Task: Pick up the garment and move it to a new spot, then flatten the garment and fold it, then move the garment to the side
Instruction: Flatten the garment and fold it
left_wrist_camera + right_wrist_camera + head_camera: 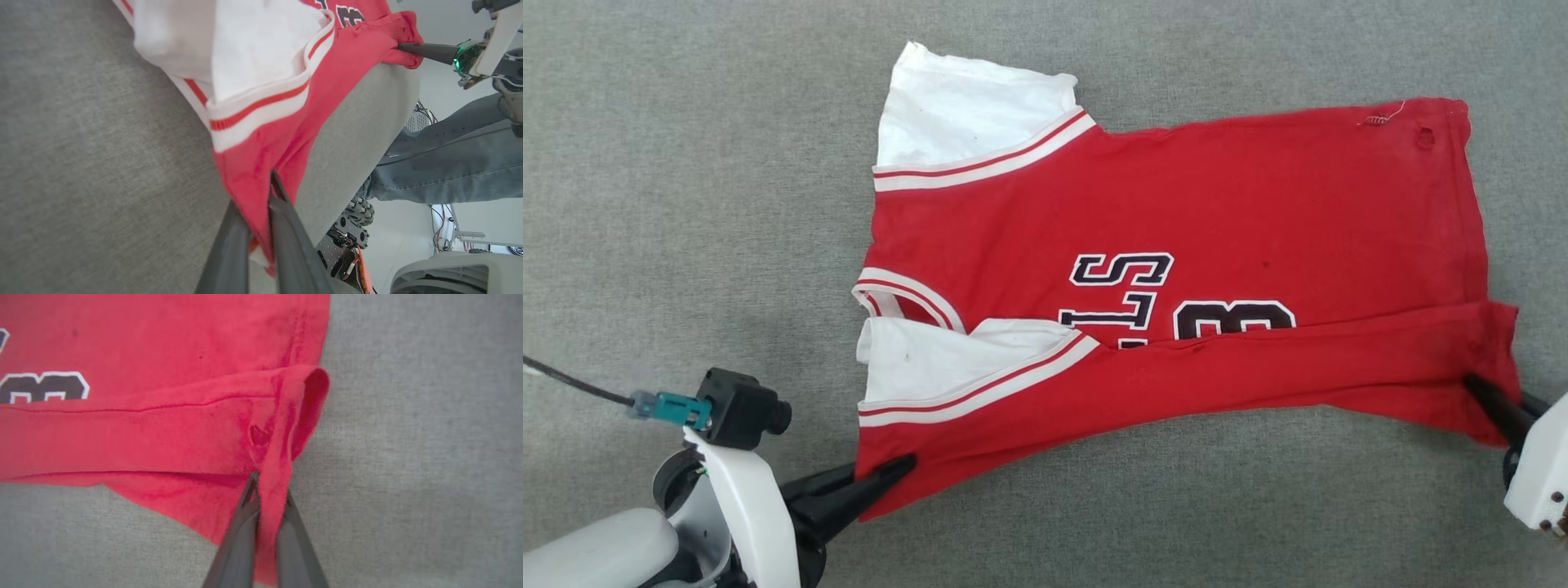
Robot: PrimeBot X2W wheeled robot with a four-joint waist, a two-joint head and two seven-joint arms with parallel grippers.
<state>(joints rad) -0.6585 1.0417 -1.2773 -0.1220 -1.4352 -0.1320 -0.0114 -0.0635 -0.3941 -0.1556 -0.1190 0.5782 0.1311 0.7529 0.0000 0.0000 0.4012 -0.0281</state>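
Note:
The garment (1217, 204), a red jersey with white sleeves and black lettering, lies spread on the grey surface with its collar to the left. Its near long edge is folded up over the lettering. My left gripper (890, 472) is shut on the near-left shoulder corner; in the left wrist view the red cloth (261, 155) is pinched between its fingers (282, 228). My right gripper (1474, 384) is shut on the near-right hem corner. The right wrist view shows the hem (163, 428) bunched between the right gripper (265, 486), and the left wrist view shows that right gripper (402, 47) at the top right.
Grey fabric surface (686, 204) lies open all around the jersey. My left wrist camera (739, 404) and its cable sit at the lower left. In the left wrist view a person's leg in jeans (449, 163) stands past the surface's edge, above wheeled hardware (355, 228).

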